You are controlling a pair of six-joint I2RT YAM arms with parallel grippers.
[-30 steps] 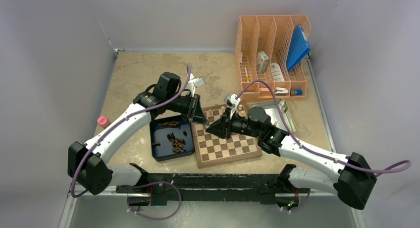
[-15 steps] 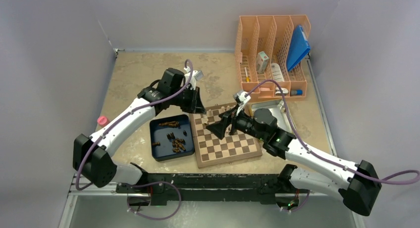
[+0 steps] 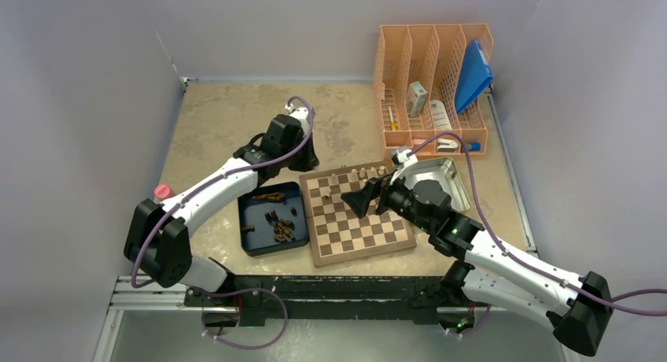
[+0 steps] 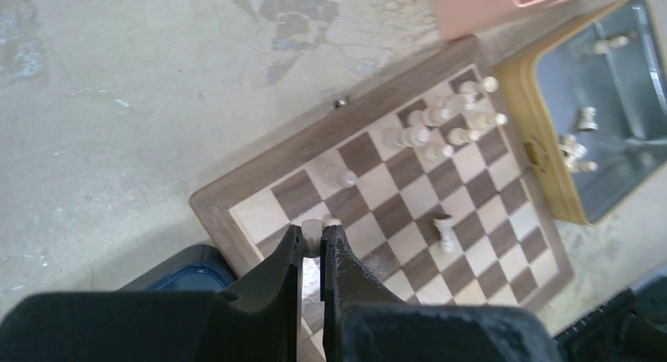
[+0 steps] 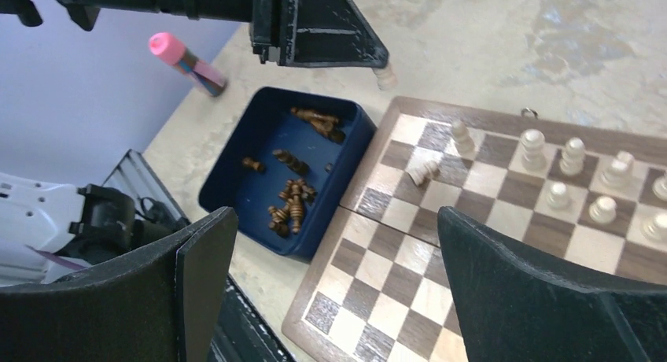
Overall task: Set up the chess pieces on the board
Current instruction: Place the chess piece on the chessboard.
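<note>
The board (image 3: 370, 240) lies in the middle of the table, with several pale chess pieces (image 3: 370, 173) standing along its far edge. One pale piece (image 5: 425, 171) lies tipped over on the board (image 5: 393, 275). My left gripper (image 3: 305, 159) hovers past the board's far-left corner, shut on a pale chess piece (image 4: 313, 234) that shows between its fingertips and hangs below them (image 5: 385, 77). My right gripper (image 3: 363, 198) hangs open over the board's middle, nothing between its fingers (image 5: 197, 260). Dark chess pieces (image 3: 277, 224) lie in the blue tray (image 3: 253, 244).
A yellow-rimmed metal tray (image 3: 460, 190) right of the board holds a few pale pieces (image 4: 578, 153). An orange desk organizer (image 3: 432, 86) stands at the back right. A pink-capped tube (image 3: 163, 192) stands near the left wall.
My right gripper has opened wide and drawn back to the right over the board. My left gripper has moved away from the board's far-left corner toward the back, still shut on its pale piece.
</note>
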